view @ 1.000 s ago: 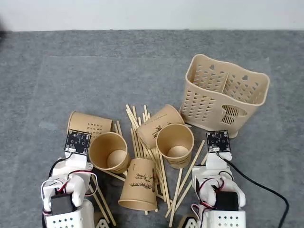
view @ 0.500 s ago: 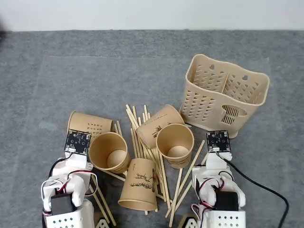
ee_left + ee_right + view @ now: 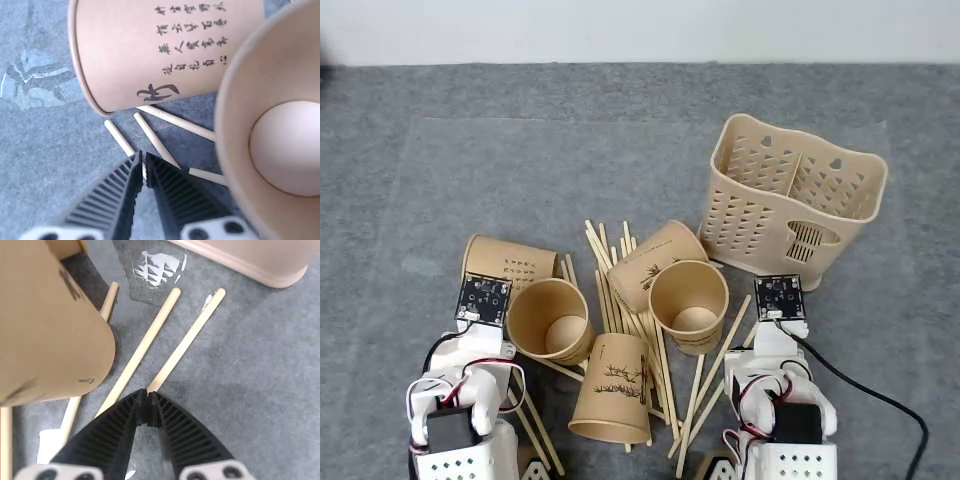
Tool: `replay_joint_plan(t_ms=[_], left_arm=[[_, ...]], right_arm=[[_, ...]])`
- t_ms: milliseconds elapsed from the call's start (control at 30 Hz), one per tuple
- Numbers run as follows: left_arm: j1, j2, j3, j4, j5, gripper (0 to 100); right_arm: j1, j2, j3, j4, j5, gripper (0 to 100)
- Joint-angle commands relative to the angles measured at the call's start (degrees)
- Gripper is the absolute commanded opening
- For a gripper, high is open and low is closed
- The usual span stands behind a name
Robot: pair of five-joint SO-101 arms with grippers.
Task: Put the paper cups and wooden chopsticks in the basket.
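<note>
Several brown paper cups lie or stand mid-table among scattered wooden chopsticks (image 3: 638,330): one on its side (image 3: 508,262), two upright (image 3: 550,320) (image 3: 689,303), one tipped over (image 3: 656,262), another on its side. The beige basket (image 3: 790,200) stands at the back right. My left gripper (image 3: 144,164) is shut, empty, tips over chopstick ends (image 3: 150,137) beside a lying cup (image 3: 165,50) and an upright cup (image 3: 272,115). My right gripper (image 3: 148,407) is shut, empty, above two chopsticks (image 3: 185,342) next to a cup (image 3: 47,325); the basket's base (image 3: 250,257) is close ahead.
Both arms (image 3: 470,380) (image 3: 780,380) sit at the table's near edge, either side of the pile. Grey mat (image 3: 520,170) lies open behind the cups and left of the basket.
</note>
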Motion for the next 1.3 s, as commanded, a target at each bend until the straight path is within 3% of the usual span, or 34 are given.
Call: replay_joint_plan(t_ms=[0, 800, 1267], left_arm=[[-0.09, -0.79, -0.40, 0.26, 0.44, 2], [-0.09, -0.79, -0.40, 0.26, 0.44, 2], [-0.09, -0.79, -0.40, 0.26, 0.44, 2]], right_arm=[[0.48, -0.92, 0.70, 0.48, -0.26, 0.9], [0.04, -0.92, -0.18, 1.10, 0.00, 1.2], [-3.47, -0.57, -24.62, -4.09, -0.26, 2.0]])
